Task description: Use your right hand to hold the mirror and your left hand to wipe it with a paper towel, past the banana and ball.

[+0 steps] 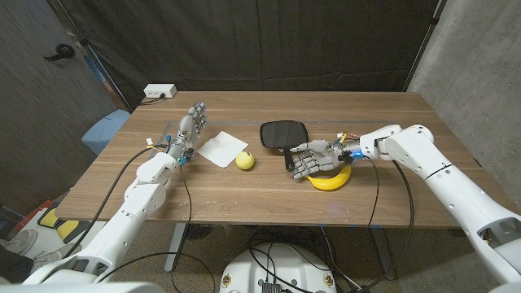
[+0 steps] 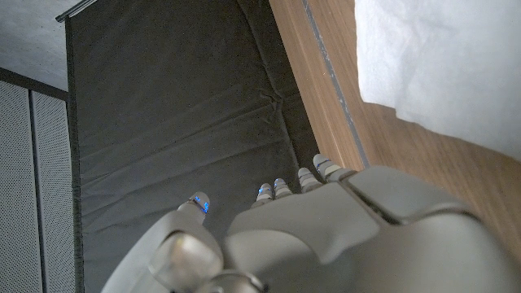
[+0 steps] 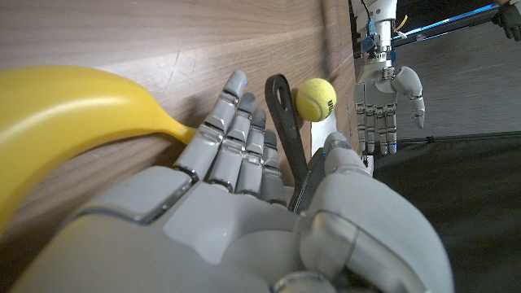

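The black hand mirror [image 1: 281, 133] lies on the table with its handle [image 3: 285, 122] pointing toward me. My right hand [image 1: 313, 158] is just right of that handle: the handle lies just beyond the tips of the outstretched fingers [image 3: 236, 130] and the thumb, which have not closed on it. The banana [image 1: 330, 181] lies just under and right of that hand, and the yellow ball [image 1: 245, 160] sits left of the mirror. A white paper towel [image 1: 221, 149] lies further left. My left hand [image 1: 189, 130] is raised beside the towel [image 2: 440, 65], fingers apart, holding nothing.
A white power strip [image 1: 159, 91] sits at the table's far left corner. A blue bin [image 1: 106, 130] stands off the left edge. Dark curtains hang behind the wooden table [image 1: 244, 203], whose front edge is bare wood.
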